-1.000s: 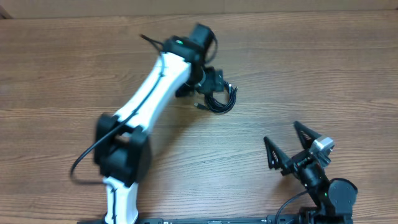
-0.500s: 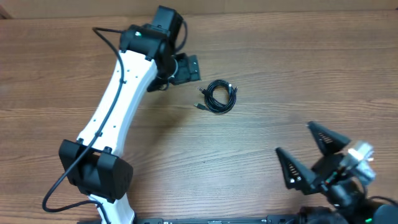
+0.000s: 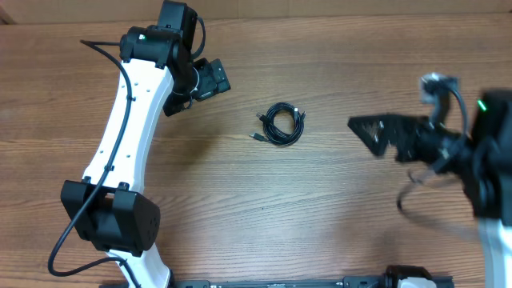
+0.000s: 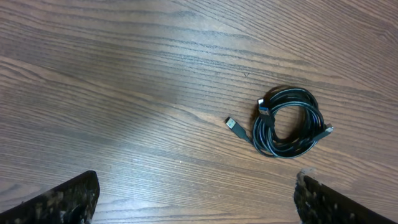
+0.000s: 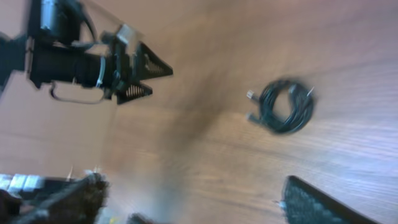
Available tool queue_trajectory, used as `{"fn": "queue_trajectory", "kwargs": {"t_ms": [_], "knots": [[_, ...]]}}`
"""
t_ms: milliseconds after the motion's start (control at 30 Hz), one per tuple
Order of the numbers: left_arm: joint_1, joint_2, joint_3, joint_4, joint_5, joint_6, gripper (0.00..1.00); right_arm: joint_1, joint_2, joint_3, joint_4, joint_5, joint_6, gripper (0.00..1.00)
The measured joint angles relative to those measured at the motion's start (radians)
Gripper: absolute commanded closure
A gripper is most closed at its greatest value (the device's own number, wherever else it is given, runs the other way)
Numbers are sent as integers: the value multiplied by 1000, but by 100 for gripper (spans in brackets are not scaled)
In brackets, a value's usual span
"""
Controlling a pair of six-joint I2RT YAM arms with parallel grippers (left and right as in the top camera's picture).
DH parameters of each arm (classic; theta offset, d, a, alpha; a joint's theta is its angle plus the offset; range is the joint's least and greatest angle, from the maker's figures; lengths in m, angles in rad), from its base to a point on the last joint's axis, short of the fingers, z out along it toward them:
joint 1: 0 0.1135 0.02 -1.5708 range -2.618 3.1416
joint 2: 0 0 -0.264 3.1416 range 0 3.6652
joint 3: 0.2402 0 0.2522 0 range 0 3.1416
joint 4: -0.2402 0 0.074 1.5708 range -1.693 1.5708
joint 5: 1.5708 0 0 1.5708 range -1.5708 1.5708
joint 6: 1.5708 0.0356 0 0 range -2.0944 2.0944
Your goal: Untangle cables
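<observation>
Cables (image 3: 280,126) are lying as one tight coil, untouched. Left gripper (image 3: 214,80) and right gripper (image 3: 370,134) are hanging spread and empty; pinching the loose plug end (image 4: 234,124) looks wisest.

Left arm (image 3: 128,128): wearing white shells between black joint housings, trailing a thin black cable (image 3: 98,48), showing a green light (image 3: 146,34). Right arm (image 3: 488,160): appearing mostly black (motion-blurred), carrying a grey camera block (image 3: 436,82) and showing a second green light (image 3: 482,104).
</observation>
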Motion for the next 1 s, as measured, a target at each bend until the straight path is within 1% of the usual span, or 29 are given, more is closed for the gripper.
{"fn": "queue_trajectory", "kwargs": {"t_ms": [33, 67, 133, 200, 300, 433, 467, 600, 700, 800, 900, 1000], "knots": [[0, 0, 0, 0, 0, 0, 0, 14, 50, 0, 0, -5, 5, 27], [0, 0, 0, 0, 0, 0, 1, 45, 121, 0, 0, 3, 22, 27], [0, 0, 0, 0, 0, 0, 1, 82, 192, 0, 4, 26, 37, 28], [0, 0, 0, 0, 0, 0, 1, 142, 288, 0, 31, 91, 83, 29], [0, 0, 0, 0, 0, 0, 0, 216, 409, 0, 88, 200, 163, 34], [0, 0, 0, 0, 0, 0, 0, 284, 547, 0, 175, 333, 288, 35], [0, 0, 0, 0, 0, 0, 1, 294, 574, 0, 195, 357, 314, 36], [0, 0, 0, 0, 0, 0, 0, 325, 665, 0, 275, 432, 428, 47], [0, 0, 0, 0, 0, 0, 0, 341, 718, 0, 306, 465, 508, 48], [0, 0, 0, 0, 0, 0, 0, 362, 760, 0, 335, 481, 553, 49], [0, 0, 0, 0, 0, 0, 0, 397, 787, 0, 353, 502, 576, 55], [0, 0, 0, 0, 0, 0, 0, 439, 808, 0, 349, 555, 620, 57]]}}
